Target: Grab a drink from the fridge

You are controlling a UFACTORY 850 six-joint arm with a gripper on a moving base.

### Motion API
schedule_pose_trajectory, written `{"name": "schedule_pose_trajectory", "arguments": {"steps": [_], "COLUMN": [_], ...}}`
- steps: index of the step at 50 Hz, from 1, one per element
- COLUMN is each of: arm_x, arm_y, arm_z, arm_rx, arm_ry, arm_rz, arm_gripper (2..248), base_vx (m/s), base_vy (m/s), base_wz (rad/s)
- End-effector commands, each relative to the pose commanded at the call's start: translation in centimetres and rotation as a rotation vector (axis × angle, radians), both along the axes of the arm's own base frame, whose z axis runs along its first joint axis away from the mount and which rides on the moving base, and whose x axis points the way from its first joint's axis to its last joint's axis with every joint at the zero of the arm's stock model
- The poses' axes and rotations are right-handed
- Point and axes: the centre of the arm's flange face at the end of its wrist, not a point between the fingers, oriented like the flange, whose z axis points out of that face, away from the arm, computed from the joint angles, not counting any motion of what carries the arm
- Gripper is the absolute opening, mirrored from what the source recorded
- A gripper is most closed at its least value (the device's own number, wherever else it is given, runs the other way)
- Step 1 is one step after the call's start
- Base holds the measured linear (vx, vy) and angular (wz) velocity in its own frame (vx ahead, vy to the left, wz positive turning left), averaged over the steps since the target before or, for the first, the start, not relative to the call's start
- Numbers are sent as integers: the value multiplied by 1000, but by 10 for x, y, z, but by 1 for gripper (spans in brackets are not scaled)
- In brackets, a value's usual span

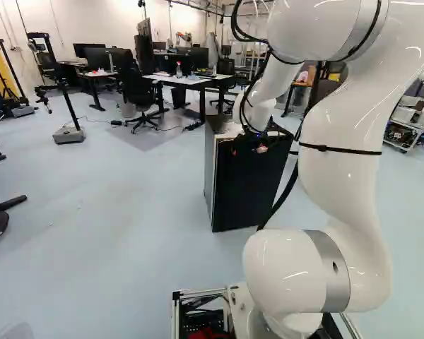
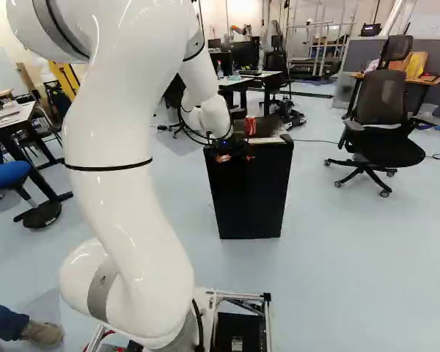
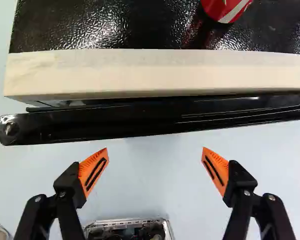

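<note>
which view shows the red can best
The right base view: it shows most of the can, standing on the fridge. The wrist view shows only one end, the rest out of view. In the left base view I can't make it out.

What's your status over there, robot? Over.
Black two-fingered gripper with orange pads: open, empty. Boxy black fridge: glossy black door closed or nearly so, likely in the way. Red-and-white drink can: upright on fridge top.
</note>
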Motion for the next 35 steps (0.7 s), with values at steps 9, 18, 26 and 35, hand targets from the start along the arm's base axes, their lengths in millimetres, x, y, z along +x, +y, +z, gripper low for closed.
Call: {"name": "schedule_pose_trajectory", "arguments": {"steps": [9, 18, 26, 35], "arm_x": [1, 3, 4, 6], "arm_y": [0, 0, 0, 0], "arm_z": [1, 2, 2, 3], "arm_rx": [0, -1, -2, -2], "arm_ry": [-17, -37, -55, -75], "arm_rz": [2, 4, 6, 8], "arm_gripper": [247, 247, 247, 247], "base_vx": [0, 0, 0, 0], "base_vy": [0, 0, 0, 0], "base_wz": [0, 0, 0, 0]}}
